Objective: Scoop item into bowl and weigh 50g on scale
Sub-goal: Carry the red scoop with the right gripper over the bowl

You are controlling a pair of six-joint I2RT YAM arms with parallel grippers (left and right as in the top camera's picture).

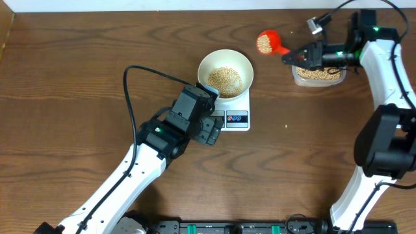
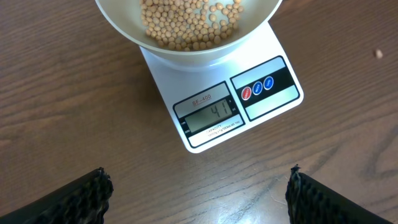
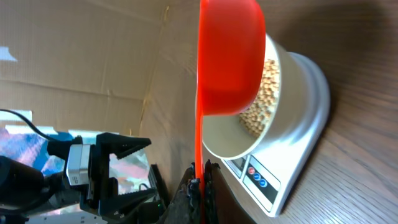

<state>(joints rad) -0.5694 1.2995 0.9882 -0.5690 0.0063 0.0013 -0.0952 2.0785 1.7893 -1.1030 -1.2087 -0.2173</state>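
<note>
The bowl [image 1: 203, 64] is seated on the scale [image 1: 238, 119], covering its platform, and a layer of beans [image 1: 225, 79] is seen in it. On the scale's display [image 2: 209, 116] a 41 is read, so the target is judged to be close and only a small top-up is needed.

The red scoop [image 1: 266, 43], loaded with beans, is gripped by its thin handle in the right gripper [image 1: 294, 57], whose fingers are pinched tight on it. It is carried beyond the scale's far right corner, between the scale and the clear tub [image 1: 318, 83], and is not yet over the bowl. The left gripper [image 2: 198, 176] is spread wide and holds nothing. It is hung just off the scale's near edge, so that the display is kept in its camera's sight.

For the step to be done well, the scoop should be brought over the middle of the bowl and tipped slowly, so that beans are let fall a few at a time rather than dumped; the full load looks to be more than is wanted. The bowl's rim should not be touched or pressed, since the reading would be upset. The display should be watched and the tipping halted as 50 is neared. Beans should be kept from spilling onto the scale outside the bowl.
</note>
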